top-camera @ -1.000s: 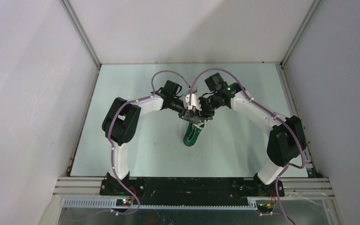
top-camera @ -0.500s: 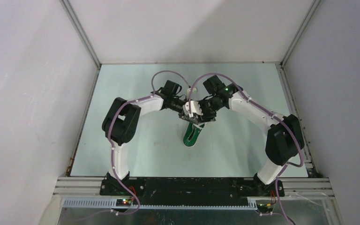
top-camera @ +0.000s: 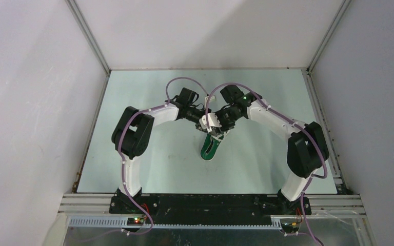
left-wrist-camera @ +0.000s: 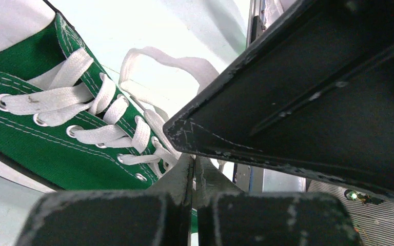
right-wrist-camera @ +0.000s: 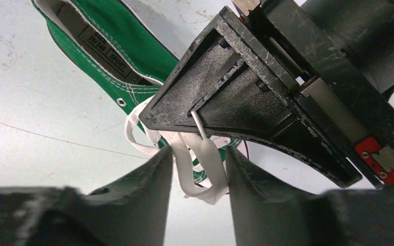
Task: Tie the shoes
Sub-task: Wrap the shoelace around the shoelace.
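Pale green surface (top-camera: 149,169) lies between plain white walls (top-camera: 31,102), and two white arms (top-camera: 156,111) meet over its middle. The left hand (left-wrist-camera: 192,177) is closed tight, its two fingers pressed flat together. The white laces (left-wrist-camera: 61,97) run down to the seam between them. It appears to pinch a strand there, though the contact itself is hidden behind the fingertips. The right hand (right-wrist-camera: 197,171) stands open, its fingers apart on either side of a hanging loop of the same laces, with the left hand's dark body very close above.

From both hands the laces lead back to the eyelets of the shoe (left-wrist-camera: 36,148), green canvas with white stitching and a white rubber edge. It lies on the surface directly under the two hands, sole down. From above, the part that shows past the hands is a green rim round a dark inside, on the side toward the arm bases. Purple cables (top-camera: 177,82) loop along both arms.
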Motion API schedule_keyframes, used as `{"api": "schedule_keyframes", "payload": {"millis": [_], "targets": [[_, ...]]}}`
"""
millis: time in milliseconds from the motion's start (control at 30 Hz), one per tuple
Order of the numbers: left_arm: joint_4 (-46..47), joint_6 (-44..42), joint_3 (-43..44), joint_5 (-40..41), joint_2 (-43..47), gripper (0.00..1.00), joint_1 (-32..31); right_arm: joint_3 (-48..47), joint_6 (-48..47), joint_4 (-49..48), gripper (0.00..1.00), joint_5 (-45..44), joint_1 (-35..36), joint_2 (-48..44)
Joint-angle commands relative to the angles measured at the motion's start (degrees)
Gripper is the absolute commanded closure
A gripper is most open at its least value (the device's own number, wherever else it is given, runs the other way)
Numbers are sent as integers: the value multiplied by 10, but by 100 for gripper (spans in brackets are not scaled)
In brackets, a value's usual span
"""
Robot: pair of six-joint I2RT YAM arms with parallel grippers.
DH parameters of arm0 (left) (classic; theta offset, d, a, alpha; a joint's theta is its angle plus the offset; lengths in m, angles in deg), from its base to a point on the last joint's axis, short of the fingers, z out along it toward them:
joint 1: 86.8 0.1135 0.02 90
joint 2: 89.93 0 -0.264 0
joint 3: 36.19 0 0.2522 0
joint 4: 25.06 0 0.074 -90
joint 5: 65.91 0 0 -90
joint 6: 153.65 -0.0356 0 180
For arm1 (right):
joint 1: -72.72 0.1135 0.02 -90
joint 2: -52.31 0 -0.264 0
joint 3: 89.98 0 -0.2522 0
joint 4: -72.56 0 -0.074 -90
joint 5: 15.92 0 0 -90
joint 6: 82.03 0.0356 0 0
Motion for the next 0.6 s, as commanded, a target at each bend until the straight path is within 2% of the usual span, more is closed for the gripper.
{"api": "schedule_keyframes", "payload": {"millis": [0,33,100,267,333,367,400,467,567], "targets": [[-3,-11,20,-26,-3,100,3,3,-34,-13,60,0,3,4],[-3,-11,19,-26,-3,100,3,3,-37,-8,65,-2,3,3],[-1,-9,19,-27,-4,100,4,3,-43,0,68,-5,2,4],[8,2,20,-29,-7,100,6,3,-50,20,71,-7,2,6],[10,5,19,-29,-8,100,7,0,-46,23,80,-10,3,9],[11,5,19,-26,-8,100,7,-2,-43,27,87,-10,3,10],[11,5,18,-23,-7,98,8,-10,-39,39,91,-12,3,16],[9,-3,14,-6,-2,86,9,-28,-29,59,100,-14,2,26],[20,-33,-8,25,24,79,9,-55,-5,75,100,-14,-3,39]]}}
